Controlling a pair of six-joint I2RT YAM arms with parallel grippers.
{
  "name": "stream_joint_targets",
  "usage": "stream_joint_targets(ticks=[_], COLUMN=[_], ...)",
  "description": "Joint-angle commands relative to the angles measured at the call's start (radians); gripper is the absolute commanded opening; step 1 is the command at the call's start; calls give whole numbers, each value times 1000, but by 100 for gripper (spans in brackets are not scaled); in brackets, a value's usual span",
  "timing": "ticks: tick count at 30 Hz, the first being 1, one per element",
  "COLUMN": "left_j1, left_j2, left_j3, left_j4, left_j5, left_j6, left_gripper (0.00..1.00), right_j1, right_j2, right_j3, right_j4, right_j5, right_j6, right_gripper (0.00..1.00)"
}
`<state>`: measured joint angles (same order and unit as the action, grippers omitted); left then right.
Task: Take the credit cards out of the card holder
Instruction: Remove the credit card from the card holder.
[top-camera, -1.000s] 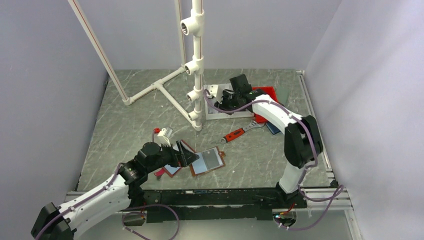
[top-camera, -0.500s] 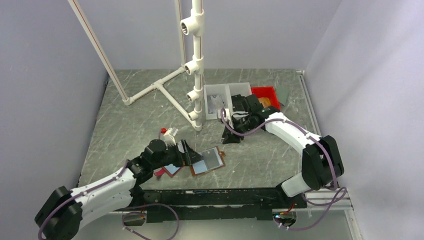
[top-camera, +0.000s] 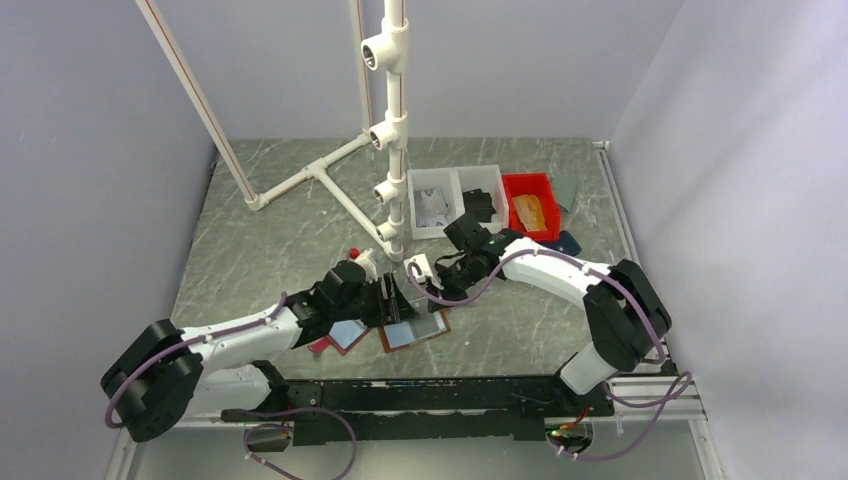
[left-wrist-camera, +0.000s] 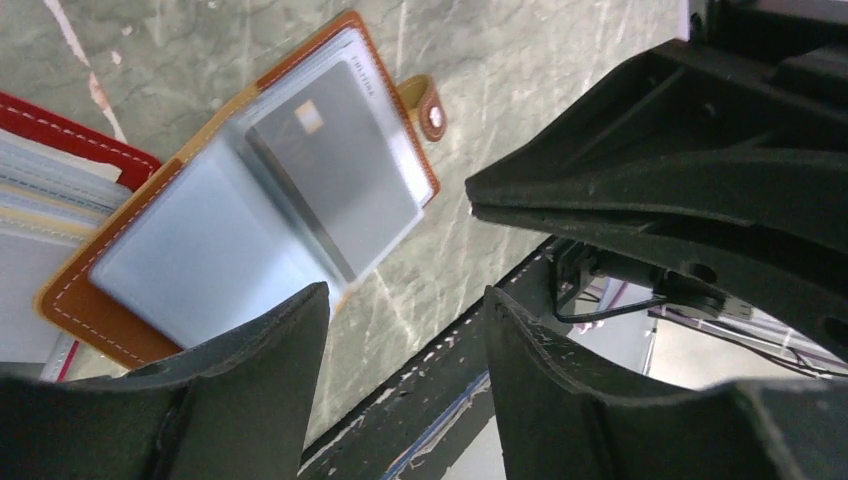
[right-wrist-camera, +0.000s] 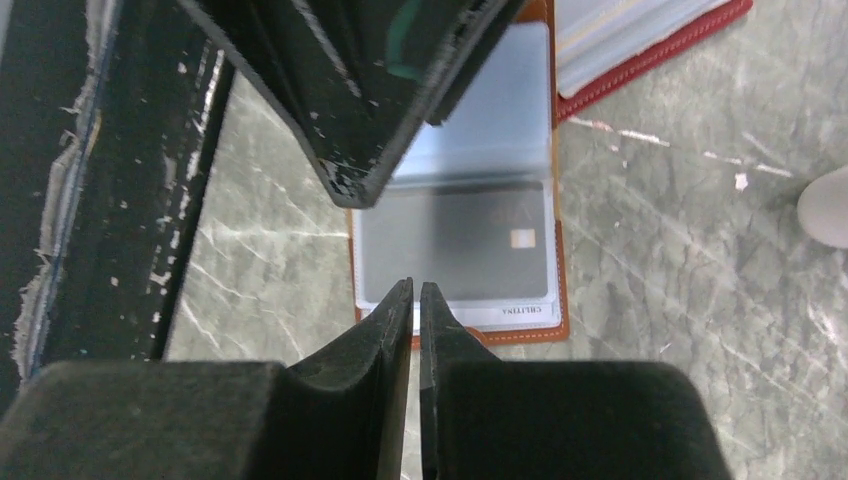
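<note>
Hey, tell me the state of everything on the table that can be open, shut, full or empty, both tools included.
brown card holder: open, lying flat, sleeves up.
dark card: inside a clear sleeve, not pulled out.
red card holder: open, flat, next to the brown one.
left tool: open, nothing between its fingers.
right tool: shut, empty, over the brown holder's edge.
red bin: holds an orange item.

Card holder (top-camera: 415, 329) on grey table (top-camera: 265, 255)

Left arm (top-camera: 243, 337) and right arm (top-camera: 556, 269): white shells, black joints, mauve cables (top-camera: 320, 412) running alongside. Fingers (left-wrist-camera: 250, 395): matte black, wedge-shaped, edges scuffed pale. Black rail (top-camera: 430, 396) under both bases, near edge.
</note>
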<state>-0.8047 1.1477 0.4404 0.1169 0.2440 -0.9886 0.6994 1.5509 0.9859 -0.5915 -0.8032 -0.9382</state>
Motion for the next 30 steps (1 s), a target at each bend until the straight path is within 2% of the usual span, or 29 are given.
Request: stream_joint_targets(ticks=[1, 7, 14, 17, 30], left_j1=[-16, -30, -34, -34, -34], left_j2=[51, 125, 158, 166, 238], left_j3=[34, 34, 60, 53, 63], left_j4=[-33, 20, -32, -28, 15], left_j5=[-32, -15, -52, -54, -29], left_j6=[8, 10, 12, 8, 27], left_gripper=[62, 58, 58, 53, 53], right_j1=[3, 12, 30, 36, 69], right_j2=[46, 94, 146, 160, 172], right_j3=[0, 11, 24, 30, 41], right_j4=[43, 51, 47, 45, 36], right_j5=[65, 132, 194, 228, 356], right_j6=[-3, 18, 24, 23, 11], right_gripper=[9, 8, 8, 7, 5])
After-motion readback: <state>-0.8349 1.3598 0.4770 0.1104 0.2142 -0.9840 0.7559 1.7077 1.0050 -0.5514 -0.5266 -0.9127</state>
